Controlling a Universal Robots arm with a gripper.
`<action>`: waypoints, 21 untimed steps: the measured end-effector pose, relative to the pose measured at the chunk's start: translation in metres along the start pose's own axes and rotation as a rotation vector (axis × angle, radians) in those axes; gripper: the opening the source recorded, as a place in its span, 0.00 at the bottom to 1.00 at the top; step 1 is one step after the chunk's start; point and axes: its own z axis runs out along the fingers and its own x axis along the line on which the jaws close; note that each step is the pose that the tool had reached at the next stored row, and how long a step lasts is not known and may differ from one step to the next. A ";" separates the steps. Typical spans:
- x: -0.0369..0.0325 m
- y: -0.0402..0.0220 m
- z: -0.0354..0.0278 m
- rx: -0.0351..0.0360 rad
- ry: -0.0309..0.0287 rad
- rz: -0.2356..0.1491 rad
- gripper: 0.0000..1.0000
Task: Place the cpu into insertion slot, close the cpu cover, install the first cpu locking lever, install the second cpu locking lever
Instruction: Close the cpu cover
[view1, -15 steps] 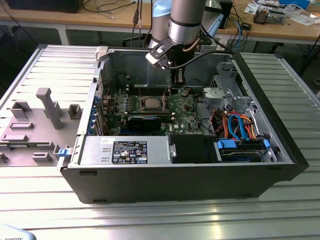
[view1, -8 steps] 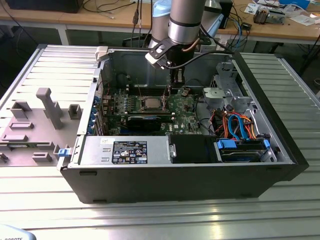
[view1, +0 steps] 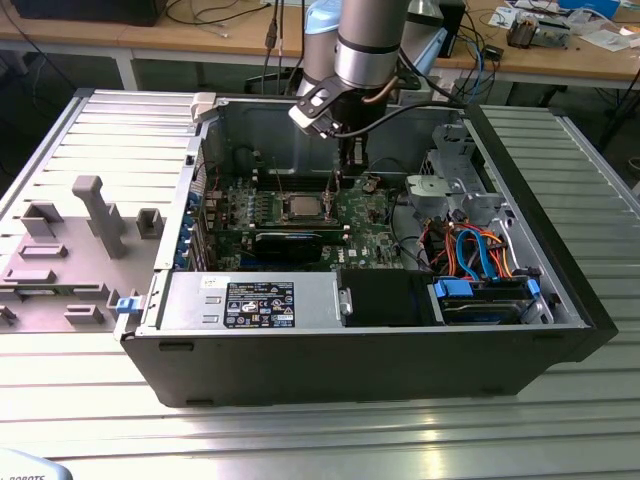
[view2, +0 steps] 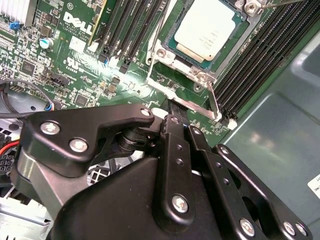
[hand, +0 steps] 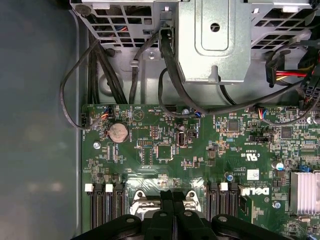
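an open computer case (view1: 400, 370) stands on a ribbed metal worktop (view1: 300, 440). the arm reaches down into it from above. inside lies the green board (view1: 370, 215), and the insertion slot (view2: 181, 65) sits amid it, between two groups of black memory slots (view2: 250, 55).

the cpu (view2: 205, 30) is already in the insertion slot, with its silver-grey top facing up. in the exterior view it (view1: 300, 208) is a pale square in the middle of the board. the cpu cover (view2: 169, 35) stands open as a thin metal frame, tilted up on the side of the slot by the tool. two thin metal levers rise at a slant from the sides of the slot: one lever (view2: 213, 100) near the tool, the other lever (view2: 159, 30) on the far side of the chip. neither of them looks latched.

the tool (view2: 181, 117) hangs low over the board, just beside the slot, on the exterior view's right of it (view1: 350, 165). its two black fingers (hand: 167, 196) are pressed together, and nothing shows between them. the tips are near the closer lever; i cannot tell if they touch it.

the first wrist view shows a round coin battery (hand: 118, 132) on the board, a ribbed heat sink (hand: 305, 190), and a grey metal drive cage (hand: 210, 40) with black cables beyond the board's edge. a long black card (view1: 290, 245) lies in front of the slot.
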 end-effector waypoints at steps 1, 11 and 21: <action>0.0000 -0.0002 0.0000 0.0000 0.0000 0.000 0.11; 0.0000 -0.0027 0.0000 0.0000 0.0000 0.000 0.11; 0.0000 -0.0051 0.0001 0.0000 -0.0001 0.000 0.11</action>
